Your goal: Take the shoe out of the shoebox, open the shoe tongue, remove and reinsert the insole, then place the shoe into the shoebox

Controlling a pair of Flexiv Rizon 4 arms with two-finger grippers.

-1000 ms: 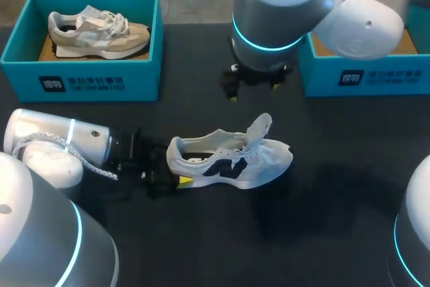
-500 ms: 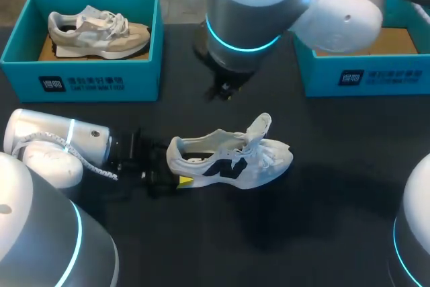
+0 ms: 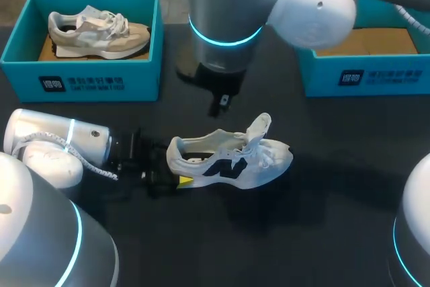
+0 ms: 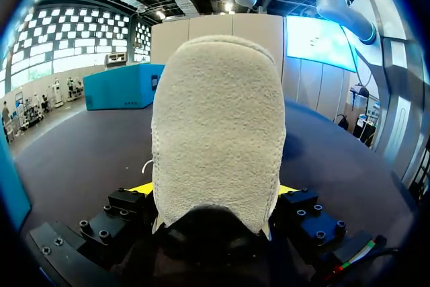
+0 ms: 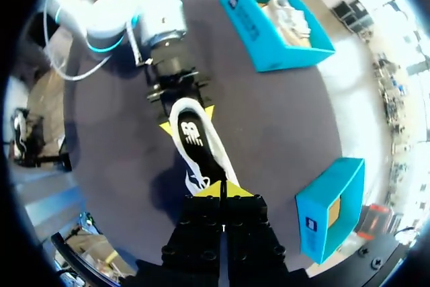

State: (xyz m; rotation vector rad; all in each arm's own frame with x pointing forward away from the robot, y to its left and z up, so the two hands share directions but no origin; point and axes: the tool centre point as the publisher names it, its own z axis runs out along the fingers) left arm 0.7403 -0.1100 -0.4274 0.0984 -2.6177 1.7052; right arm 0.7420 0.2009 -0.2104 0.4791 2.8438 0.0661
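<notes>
The white sneaker sits mid-desk, well apart from the teal shoebox holding a beige sneaker. Its heel is clamped in the left pincer. The right pincer hangs above, tips pressed together, empty. Bare desk lies toward the near edge.

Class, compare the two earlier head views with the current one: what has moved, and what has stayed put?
The right arm swung leftward, carrying the right gripper left and a little nearer the white shoe. Nothing was grasped or released. The left gripper stays shut on the shoe's heel; the shoe, and the left shoebox with its beige shoe, have not moved.
</notes>
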